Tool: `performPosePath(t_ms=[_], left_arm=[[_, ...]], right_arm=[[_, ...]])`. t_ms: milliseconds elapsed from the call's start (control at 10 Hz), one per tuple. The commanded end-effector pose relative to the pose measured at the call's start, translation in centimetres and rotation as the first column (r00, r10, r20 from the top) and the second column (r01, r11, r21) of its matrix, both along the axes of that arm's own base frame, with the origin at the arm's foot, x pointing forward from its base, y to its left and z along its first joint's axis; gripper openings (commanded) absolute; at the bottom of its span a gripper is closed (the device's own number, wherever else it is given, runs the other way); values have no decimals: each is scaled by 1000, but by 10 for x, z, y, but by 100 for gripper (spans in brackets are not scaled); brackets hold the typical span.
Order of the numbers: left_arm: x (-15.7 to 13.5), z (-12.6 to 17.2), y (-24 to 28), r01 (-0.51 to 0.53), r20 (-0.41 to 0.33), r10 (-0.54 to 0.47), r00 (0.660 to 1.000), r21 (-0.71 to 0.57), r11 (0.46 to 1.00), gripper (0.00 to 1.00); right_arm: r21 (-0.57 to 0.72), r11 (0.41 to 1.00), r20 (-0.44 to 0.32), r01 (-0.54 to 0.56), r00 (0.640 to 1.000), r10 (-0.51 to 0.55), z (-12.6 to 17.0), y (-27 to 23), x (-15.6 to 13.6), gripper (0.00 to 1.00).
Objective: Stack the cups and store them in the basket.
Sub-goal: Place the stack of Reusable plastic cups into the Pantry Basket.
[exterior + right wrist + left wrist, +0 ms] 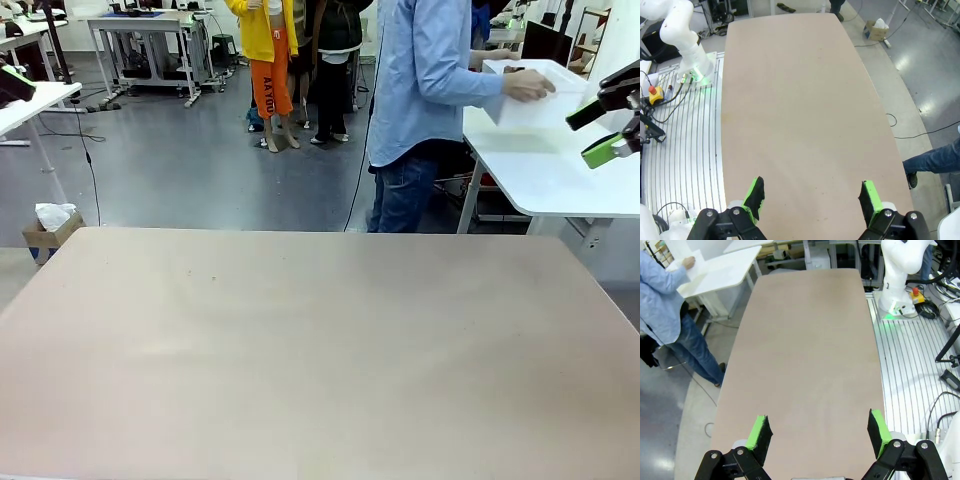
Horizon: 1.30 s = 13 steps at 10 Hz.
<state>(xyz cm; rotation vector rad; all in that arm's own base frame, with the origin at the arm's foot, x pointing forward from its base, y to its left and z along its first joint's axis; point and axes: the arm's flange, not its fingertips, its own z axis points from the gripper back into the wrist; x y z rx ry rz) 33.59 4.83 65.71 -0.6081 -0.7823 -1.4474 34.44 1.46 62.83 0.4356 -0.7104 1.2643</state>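
Observation:
The cups are out of view. The basket, a white plastic bin, is held just over a white side table beyond the far right corner of my table. A person in a light blue shirt has a hand on its rim. My left gripper hangs open high above the bare tan tabletop, with nothing between its green pads. My right gripper is open as well, above the same tabletop. In the front view its green-padded fingers show at the right edge, near the side table.
The tan table has its far edge toward the person. White arm bases stand beside a grooved metal plate. A small cardboard box sits on the floor at the far left. Mannequins stand far behind.

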Motion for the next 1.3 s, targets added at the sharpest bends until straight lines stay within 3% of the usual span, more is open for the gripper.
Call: performPosePath(t_ms=[0, 1200], left_arm=[[-1, 3, -2, 5, -2, -5, 1000, -18, 1000, 100], [-1, 3, -2, 5, -2, -5, 1000, -18, 1000, 100]], right_arm=[[16, 1000, -10, 7, 1000, -6, 5, 1, 1, 100], [16, 1000, -10, 7, 1000, -6, 5, 1, 1, 100]])
